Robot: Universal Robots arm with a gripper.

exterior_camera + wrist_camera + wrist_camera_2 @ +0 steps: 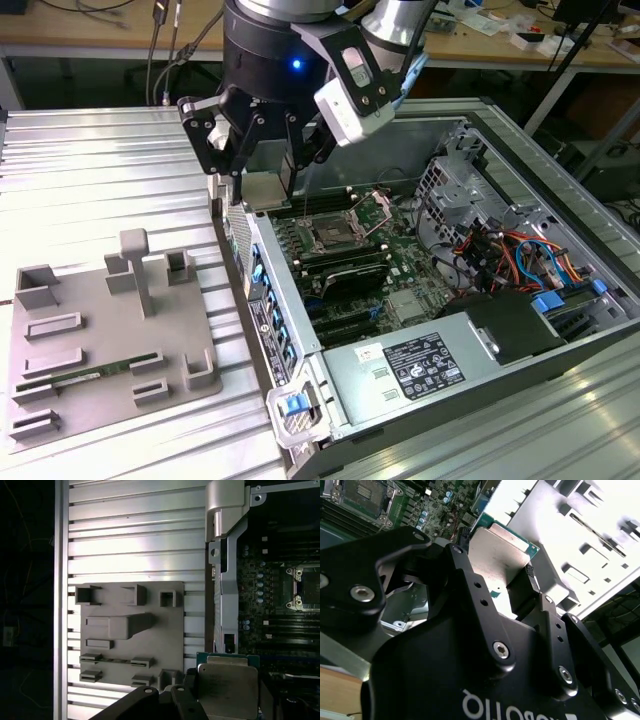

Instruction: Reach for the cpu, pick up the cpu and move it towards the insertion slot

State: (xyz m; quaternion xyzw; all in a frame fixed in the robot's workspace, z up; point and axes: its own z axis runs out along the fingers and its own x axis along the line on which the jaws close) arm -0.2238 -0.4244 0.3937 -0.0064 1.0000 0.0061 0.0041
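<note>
1. Gripper [262, 172] hangs fingers-down over the case's wall, clamped on the cpu [264, 192].
2. Cpu held off the surface; insertion slot [333, 236] lies at 4 o'clock from it, apart.
3. Gray fixture plate [100, 330] at 8 o'clock.

We see the cpu [496, 555] with a pale silvery face edged in green, held by the matte black pincer [495, 562]. The insertion slot [331, 236] is dark inside a shiny metal frame, on a green board [400, 275]. The ribbed surface [90, 180] is silver-grey, striped with parallel grooves, and the fixture plate [100, 330] at lower left is plain grey.
</note>
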